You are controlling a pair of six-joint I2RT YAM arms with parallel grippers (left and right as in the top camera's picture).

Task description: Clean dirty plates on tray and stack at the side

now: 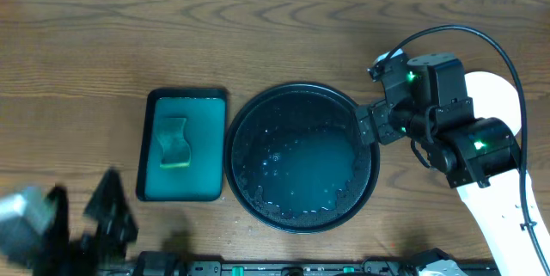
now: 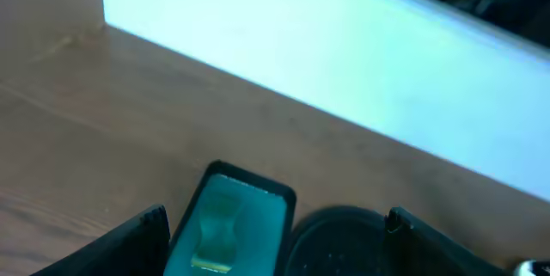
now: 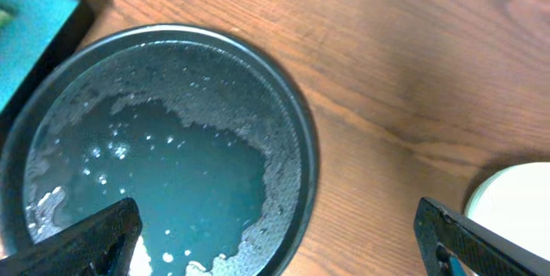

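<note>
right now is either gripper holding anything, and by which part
Nothing is held: the left gripper and right gripper both stand open and empty.

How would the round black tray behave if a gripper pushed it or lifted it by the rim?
The black tray holds foamy water, so tilting it would probably spill some. Droplets near its rim suggest a slippery grip.

Mid-bench, toward the near edge: tray (image 1: 301,226), puddle (image 1: 301,168) inside. Just beside it on the left: smaller tray (image 1: 202,164), sponge (image 1: 174,143) in it. Off to the right, toward the right edge: plate (image 1: 498,91).
</note>
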